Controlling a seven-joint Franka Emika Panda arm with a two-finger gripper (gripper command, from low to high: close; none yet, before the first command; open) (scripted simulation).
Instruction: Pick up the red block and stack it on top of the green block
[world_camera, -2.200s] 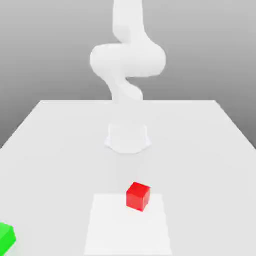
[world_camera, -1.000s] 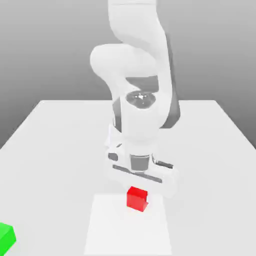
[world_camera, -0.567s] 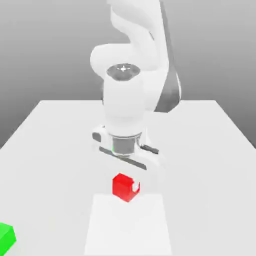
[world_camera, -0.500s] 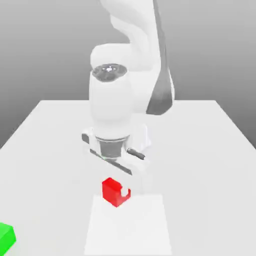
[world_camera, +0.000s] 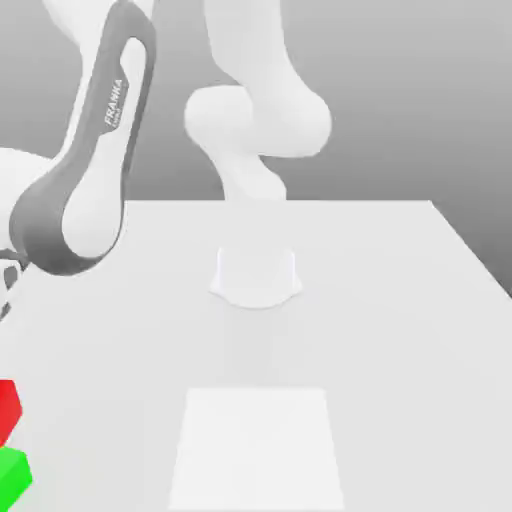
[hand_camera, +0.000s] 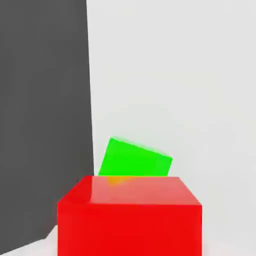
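The red block (world_camera: 5, 408) hangs in the air at the exterior view's left edge, just above the green block (world_camera: 13, 478), which rests on the table. In the hand view the red block (hand_camera: 130, 217) sits close in front of the camera, and the green block (hand_camera: 135, 159) lies beyond it on the table, turned slightly. The arm (world_camera: 85, 170) bends down toward the exterior view's left edge over both blocks. My gripper is shut on the red block.
The white table (world_camera: 400, 300) carries a paler square patch (world_camera: 255, 445) near its front middle and the arm's base (world_camera: 256, 275) behind it. The green block lies close to the table's edge, with dark floor (hand_camera: 45, 100) past it.
The arm has swung toward the exterior view's left, carrying the red block from the pale square to just above the green block. The green block has not moved.
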